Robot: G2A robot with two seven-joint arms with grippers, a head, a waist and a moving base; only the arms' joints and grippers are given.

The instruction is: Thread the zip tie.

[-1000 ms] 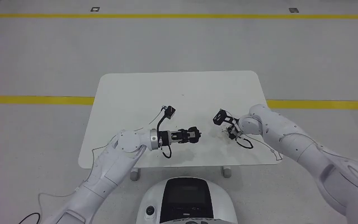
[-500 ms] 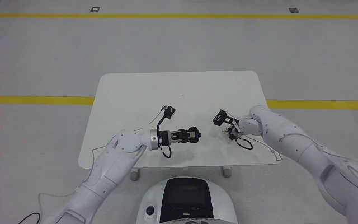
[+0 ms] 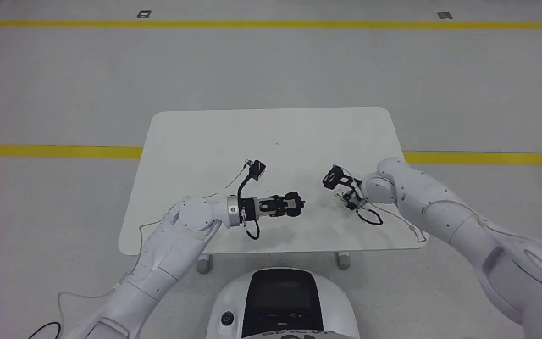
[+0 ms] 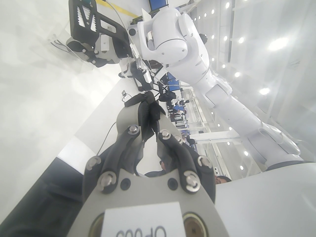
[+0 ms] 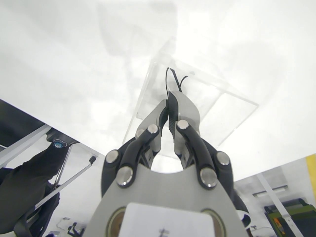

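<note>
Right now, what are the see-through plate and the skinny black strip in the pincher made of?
The clear plate looks like glossy acrylic or similar hard plastic: the white table shows through it and its edges catch light. The zip tie, pinched in the right gripper, looks like thin flexible black plastic, since it curves.

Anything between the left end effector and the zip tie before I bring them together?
Nothing visible. The right end effector is shut on the zip tie above a clear plate. The left end effector is shut and points toward it, with just the table surface between them.
</note>
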